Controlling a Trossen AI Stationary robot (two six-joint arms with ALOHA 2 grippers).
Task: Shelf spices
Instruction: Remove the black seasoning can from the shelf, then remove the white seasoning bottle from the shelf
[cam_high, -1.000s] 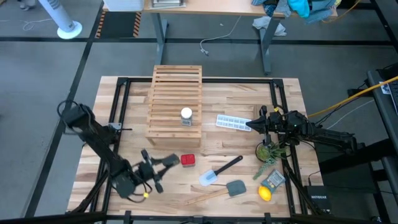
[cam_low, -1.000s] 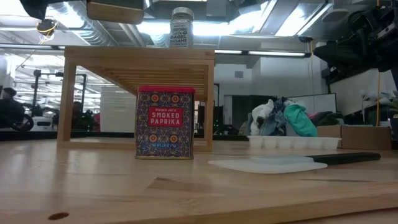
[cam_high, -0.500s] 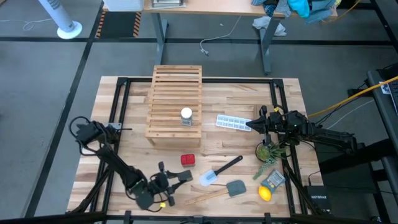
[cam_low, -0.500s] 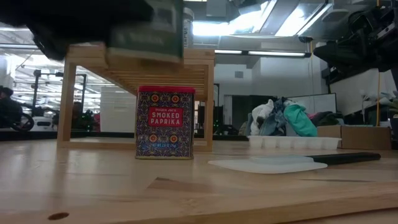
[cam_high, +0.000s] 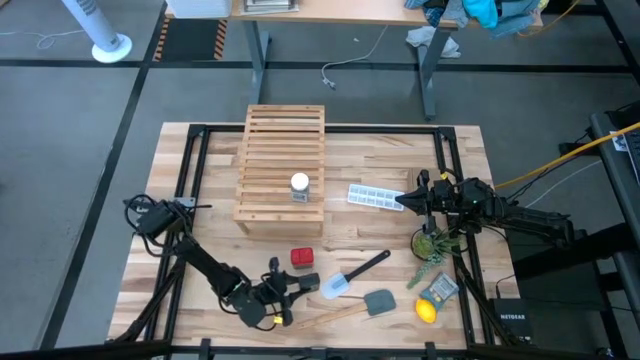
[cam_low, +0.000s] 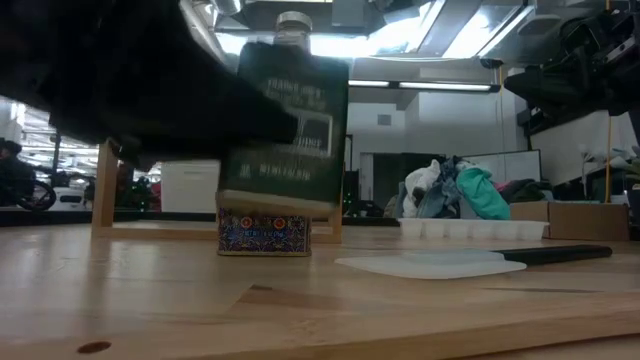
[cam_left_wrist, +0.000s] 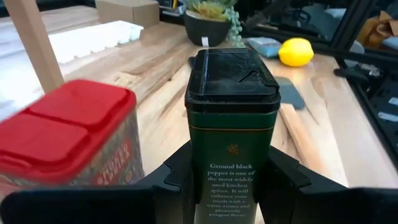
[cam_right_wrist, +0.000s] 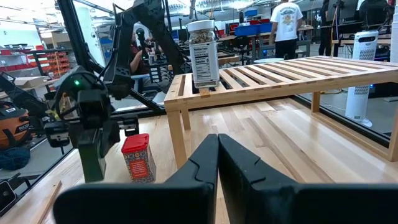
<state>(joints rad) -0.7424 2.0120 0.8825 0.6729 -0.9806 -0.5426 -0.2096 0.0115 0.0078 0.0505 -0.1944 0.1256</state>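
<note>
My left gripper is near the table's near edge, shut on a black pepper tin, which also shows in the low view. The red paprika tin stands on the table just beyond it, next to the black tin in the left wrist view. The clear jar with the white lid stands on top of the slatted wooden shelf, near its front right corner. My right gripper is shut and empty at the right, beside the ice-cube tray. My left gripper pinches the black tin between its two fingers, one on each of two opposite sides, on the tin's lower half. The fingers come from the table's left. The tin stands nearly upright, lid up, lifted clear of the table.
A white ice-cube tray, a spatula, a grey scraper with a wooden handle, a potted plant and a lemon lie right of the tins. Bare tabletop lies left of the red tin.
My left gripper has carried the black tin toward the table's right and near edges and downward, from above the low view's top to just in front of the red tin. It stays shut on the tin. The red tin, the jar and my right arm have kept still.
</note>
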